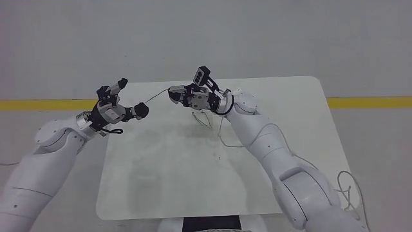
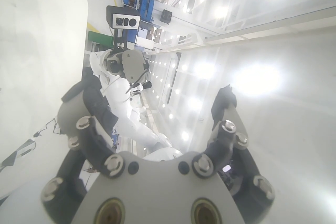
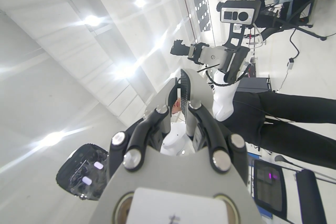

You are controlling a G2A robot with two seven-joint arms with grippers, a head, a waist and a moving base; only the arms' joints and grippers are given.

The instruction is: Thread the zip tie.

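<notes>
The left gripper (image 2: 151, 93) has matt grey metal plates with shiny screw heads (image 2: 114, 162), and its black fingers (image 2: 92, 104) look rough and dull. The right gripper (image 3: 180, 83) is of the same matt grey metal, with a finely ribbed black pad (image 3: 185, 96). The zip tie (image 1: 156, 95) is a thin dark plastic-looking strand, the table (image 1: 193, 180) smooth matt white, the arm shells (image 1: 270, 148) glossy white plastic.

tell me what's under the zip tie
Bare white table lies under the zip tie, which sticks out from the right claw toward the open left claw. Its gripped end is hidden inside that right claw.
</notes>
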